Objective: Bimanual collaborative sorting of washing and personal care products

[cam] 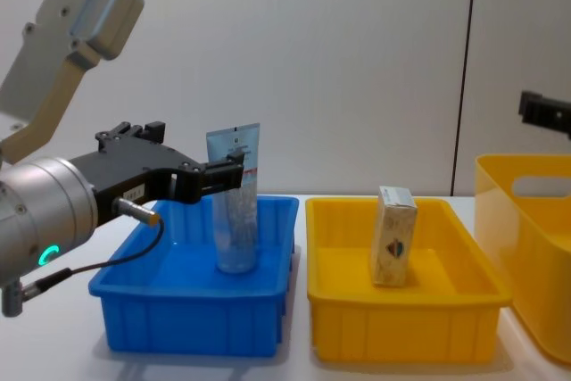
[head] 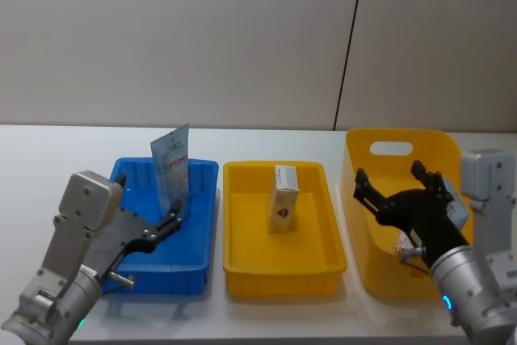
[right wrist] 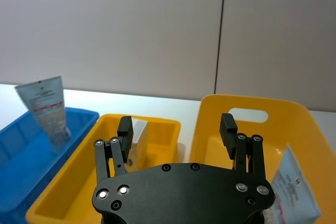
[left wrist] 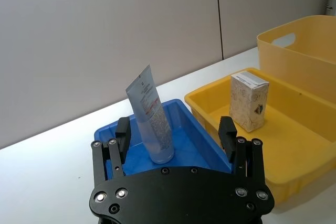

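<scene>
1. The left arm, with a silver-grey metal wrist and a grey box-shaped joint housing, enters from the near left and reaches forward and to the right.
2. The left gripper (head: 171, 222), black with two thin fingers, has its jaws apart; in the left wrist view (left wrist: 176, 131) the two fingers stand wide on either side, not closed on anything.
3. A green light glows on the left wrist.
4. The right arm comes from the near right, its grey wrist showing a blue light.
5. The right gripper (head: 394, 181), also black, points to the far left with its fingers spread wide; the right wrist view (right wrist: 177, 128) shows the same wide gap.
</scene>
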